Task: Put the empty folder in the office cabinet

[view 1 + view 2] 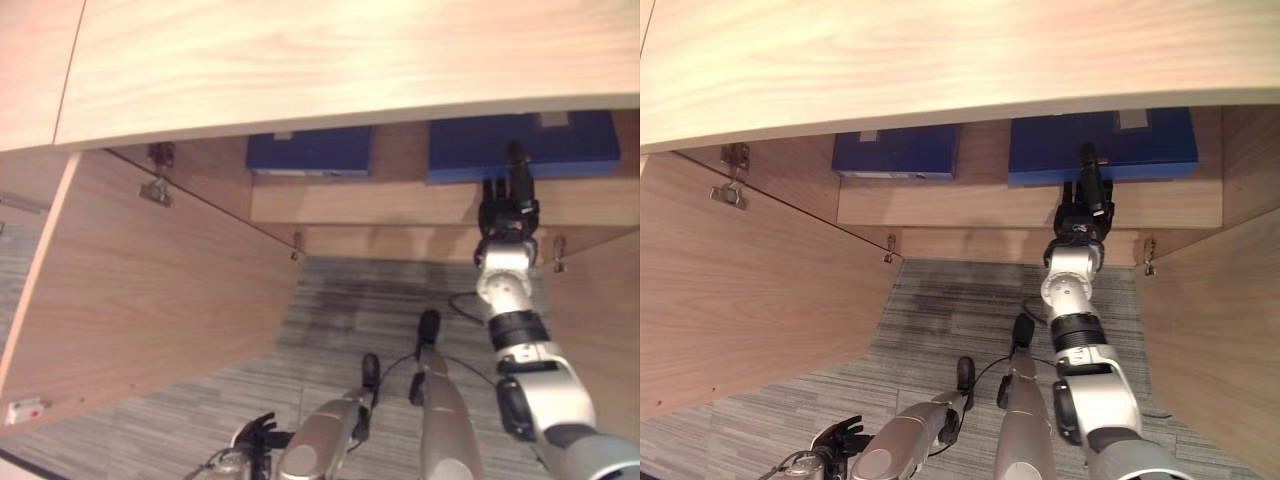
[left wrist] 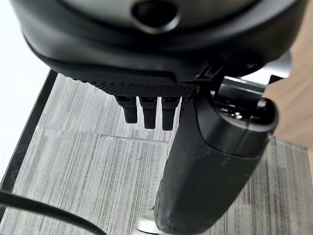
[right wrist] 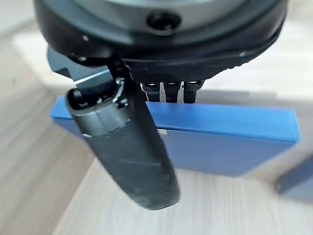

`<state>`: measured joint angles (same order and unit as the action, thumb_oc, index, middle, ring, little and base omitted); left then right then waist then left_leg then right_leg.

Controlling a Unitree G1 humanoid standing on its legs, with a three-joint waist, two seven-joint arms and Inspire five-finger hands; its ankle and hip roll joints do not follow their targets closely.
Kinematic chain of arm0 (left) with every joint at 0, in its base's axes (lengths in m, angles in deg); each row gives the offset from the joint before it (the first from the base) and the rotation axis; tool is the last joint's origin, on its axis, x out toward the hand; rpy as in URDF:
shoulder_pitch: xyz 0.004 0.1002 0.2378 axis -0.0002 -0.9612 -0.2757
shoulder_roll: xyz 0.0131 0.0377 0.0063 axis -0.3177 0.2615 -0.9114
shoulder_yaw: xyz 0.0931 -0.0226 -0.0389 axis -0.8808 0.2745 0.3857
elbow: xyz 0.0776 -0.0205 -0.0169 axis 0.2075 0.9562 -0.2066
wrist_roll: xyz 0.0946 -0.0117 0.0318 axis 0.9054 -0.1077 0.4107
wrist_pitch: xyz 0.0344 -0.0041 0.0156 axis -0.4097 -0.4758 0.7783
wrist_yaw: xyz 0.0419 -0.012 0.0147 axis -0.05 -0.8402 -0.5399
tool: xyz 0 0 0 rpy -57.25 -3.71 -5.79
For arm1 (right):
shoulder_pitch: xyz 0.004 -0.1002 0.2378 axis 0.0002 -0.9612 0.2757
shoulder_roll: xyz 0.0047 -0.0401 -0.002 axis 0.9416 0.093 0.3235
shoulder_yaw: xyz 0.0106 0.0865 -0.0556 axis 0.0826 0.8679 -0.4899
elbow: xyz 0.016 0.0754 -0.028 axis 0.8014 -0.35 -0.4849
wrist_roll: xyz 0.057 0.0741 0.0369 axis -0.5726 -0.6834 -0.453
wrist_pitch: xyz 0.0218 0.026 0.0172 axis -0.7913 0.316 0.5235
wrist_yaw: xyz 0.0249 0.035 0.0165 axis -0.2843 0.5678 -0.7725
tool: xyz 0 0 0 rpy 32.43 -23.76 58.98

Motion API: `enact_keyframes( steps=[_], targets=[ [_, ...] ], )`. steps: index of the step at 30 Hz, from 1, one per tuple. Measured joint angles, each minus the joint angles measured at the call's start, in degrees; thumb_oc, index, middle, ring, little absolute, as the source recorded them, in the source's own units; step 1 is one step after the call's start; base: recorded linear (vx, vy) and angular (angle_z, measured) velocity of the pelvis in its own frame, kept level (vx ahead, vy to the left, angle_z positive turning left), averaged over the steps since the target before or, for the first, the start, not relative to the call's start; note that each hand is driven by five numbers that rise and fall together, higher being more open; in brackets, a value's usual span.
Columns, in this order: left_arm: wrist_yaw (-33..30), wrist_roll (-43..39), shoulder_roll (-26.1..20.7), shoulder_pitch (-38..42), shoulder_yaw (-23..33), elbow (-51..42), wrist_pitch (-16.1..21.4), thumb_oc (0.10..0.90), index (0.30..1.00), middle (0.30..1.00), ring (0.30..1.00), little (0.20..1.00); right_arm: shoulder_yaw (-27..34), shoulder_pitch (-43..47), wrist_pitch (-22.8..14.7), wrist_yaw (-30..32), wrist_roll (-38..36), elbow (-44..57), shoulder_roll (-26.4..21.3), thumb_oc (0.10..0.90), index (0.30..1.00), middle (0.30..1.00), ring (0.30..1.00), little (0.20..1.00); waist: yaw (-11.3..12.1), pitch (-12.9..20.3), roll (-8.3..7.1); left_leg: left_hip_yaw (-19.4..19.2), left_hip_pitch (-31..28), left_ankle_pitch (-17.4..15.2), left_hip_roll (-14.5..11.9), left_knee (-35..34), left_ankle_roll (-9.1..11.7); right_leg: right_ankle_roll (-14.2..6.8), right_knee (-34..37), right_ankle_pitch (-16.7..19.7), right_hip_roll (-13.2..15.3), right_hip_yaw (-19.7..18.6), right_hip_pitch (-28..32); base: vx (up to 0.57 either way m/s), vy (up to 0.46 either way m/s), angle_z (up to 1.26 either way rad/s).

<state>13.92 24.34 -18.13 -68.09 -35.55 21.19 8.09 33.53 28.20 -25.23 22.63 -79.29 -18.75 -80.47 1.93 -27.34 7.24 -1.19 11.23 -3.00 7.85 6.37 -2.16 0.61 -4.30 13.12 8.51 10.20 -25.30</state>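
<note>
The right hand (image 1: 1087,212), fingers straight, holds the flat blue folder (image 1: 1102,147) just above the light wooden cabinet shelf (image 1: 940,205).

The big cabinet (image 1: 150,290) was light wood with a smooth, matt look. Inside it, the flat blue folder (image 3: 230,142) looked smooth and matt. Below the cabinet lay rough, striped grey carpet (image 1: 330,330).

A flat blue rectangular folder (image 1: 1102,146) is held just above the lower shelf of the open light-wood office cabinet (image 1: 940,60), right of another blue folder (image 1: 897,152).
</note>
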Motion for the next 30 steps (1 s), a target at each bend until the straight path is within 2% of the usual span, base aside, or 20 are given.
enact_keyframes(
  steps=[1, 2, 3, 5, 8, 9, 14, 20, 26, 28, 30],
  targets=[
    [0.0, 0.2, -0.1, 0.0, 0.0, 0.5, 0.0, 0.800, 0.900, 0.900, 0.900, 0.900, -0.8, 1.6, 2.6, -0.4, 1.2, -3.4, -1.5, 0.800, 0.900, 0.900, 0.900, 0.900, 0.0, 0.3, -0.68, 0.0, 0.8, -0.4, 0.0, 1.1, 0.0, 0.0, -0.1, 0.0, 0.0, 0.0, -0.3, -0.01, -0.058, 0.02],
    [0.1, 0.2, -0.1, 0.0, 0.1, 0.7, 0.0, 0.800, 0.900, 0.900, 0.900, 0.900, -0.4, 2.0, 3.3, -0.7, 2.0, -4.3, -2.8, 0.800, 0.900, 0.900, 0.900, 0.900, 0.0, 0.5, -0.91, 0.0, 0.9, -0.4, -0.1, 1.5, 0.0, 0.0, -0.1, 0.0, 0.0, 0.1, -0.4, -0.01, -0.073, 0.04],
    [0.8, 0.2, -0.2, 0.2, 0.0, 1.3, 0.1, 0.800, 0.900, 0.900, 0.900, 0.900, -2.7, 5.0, 6.3, -2.0, 4.9, -10.6, -5.8, 0.800, 0.900, 0.900, 0.900, 0.900, 0.0, 0.7, -1.36, 0.0, 1.4, -0.5, -0.1, 2.1, -0.1, -0.1, -0.1, 0.1, 0.0, 0.1, -0.4, -0.02, -0.051, 0.04],
    [1.1, 0.2, -0.2, 0.2, 0.1, 1.6, 0.1, 0.800, 0.900, 0.900, 0.900, 0.900, -3.4, 8.1, 10.2, -2.2, 8.2, -15.9, -8.5, 0.800, 0.900, 0.900, 0.900, 0.900, 0.3, 1.2, -1.63, 0.0, 2.2, -0.9, -0.1, 2.9, -0.1, -0.2, -0.1, 0.1, 0.1, 0.2, -0.7, -0.01, -0.038, 0.04],
    [1.8, 0.4, -0.3, 0.3, 0.0, 1.6, 0.2, 0.800, 0.900, 0.900, 0.900, 0.900, -8.6, 13.1, 16.5, -4.5, 17.1, -23.2, -12.6, 0.800, 0.900, 0.900, 0.900, 0.900, 0.3, 1.2, -1.65, 0.0, 2.8, -1.2, 0.0, 3.7, 0.0, -0.4, -0.1, 0.3, 0.1, 0.2, -1.0, 0.00, -0.023, 0.01],
    [2.3, 1.5, -0.5, 0.3, 0.0, 1.6, 0.5, 0.800, 0.900, 0.900, 0.900, 0.900, -10.9, 14.2, 19.9, -6.0, 22.2, -25.2, -13.9, 0.800, 0.900, 0.900, 0.900, 0.900, 0.4, 1.2, -1.65, 0.0, 2.9, -1.2, 0.0, 3.8, 0.0, -0.4, -0.1, 0.3, 0.1, 0.2, -1.0, 0.00, 0.000, 0.00],
    [2.4, 3.2, -0.9, 0.6, -0.1, 1.7, 1.1, 0.800, 0.900, 0.900, 0.900, 0.900, -12.9, 18.0, 25.0, -10.9, 35.1, -31.6, -15.5, 0.800, 0.900, 0.900, 0.900, 0.900, 0.8, 1.4, -1.61, 0.1, 3.5, -1.3, 0.0, 4.4, 0.0, -0.5, -0.1, 0.4, 0.1, 0.2, -1.2, 0.00, -0.014, 0.00],
    [3.0, 4.1, -1.9, 0.7, -0.2, 1.5, 1.3, 0.800, 0.900, 0.900, 0.900, 0.900, -15.9, 17.9, 26.4, -13.9, 42.7, -31.9, -15.5, 0.800, 0.900, 0.900, 0.900, 0.900, 1.3, 2.4, -1.55, 0.1, 3.7, -1.3, 0.0, 4.4, 0.0, -0.7, 0.0, 0.6, 0.2, 0.3, -1.5, 0.00, 0.000, 0.00],
    [3.5, 6.0, -2.4, 0.7, -0.6, 2.2, 1.2, 0.800, 0.900, 0.900, 0.900, 0.900, -16.4, 15.7, 26.0, -16.5, 44.0, -30.8, -13.7, 0.800, 0.900, 0.900, 0.900, 0.900, 1.3, 4.0, -1.60, 0.1, 3.7, -1.3, 0.0, 4.4, 0.0, -0.8, 0.0, 0.6, 0.2, 0.3, -1.5, 0.00, 0.000, 0.00],
    [3.6, 6.3, -2.4, 0.7, -1.0, 2.2, 1.2, 0.800, 0.900, 0.900, 0.900, 0.900, -18.1, 15.4, 25.9, -17.0, 45.7, -30.8, -13.3, 0.800, 0.900, 0.900, 0.900, 0.900, 1.3, 4.5, -1.58, 0.0, 3.7, -1.3, 0.0, 4.4, 0.0, -0.8, 0.0, 0.6, 0.2, 0.3, -1.4, 0.00, 0.000, 0.00],
    [3.6, 6.3, -2.4, 0.7, -0.9, 2.1, 1.3, 0.800, 0.900, 0.900, 0.900, 0.900, -22.5, 15.7, 25.9, -18.4, 50.5, -30.6, -13.3, 0.800, 0.900, 0.900, 0.900, 0.900, 1.3, 4.6, -1.60, 0.0, 3.7, -1.3, 0.0, 4.4, 0.1, -0.9, 0.0, 0.7, 0.2, 0.3, -1.4, 0.00, 0.000, 0.00]
  ],
)
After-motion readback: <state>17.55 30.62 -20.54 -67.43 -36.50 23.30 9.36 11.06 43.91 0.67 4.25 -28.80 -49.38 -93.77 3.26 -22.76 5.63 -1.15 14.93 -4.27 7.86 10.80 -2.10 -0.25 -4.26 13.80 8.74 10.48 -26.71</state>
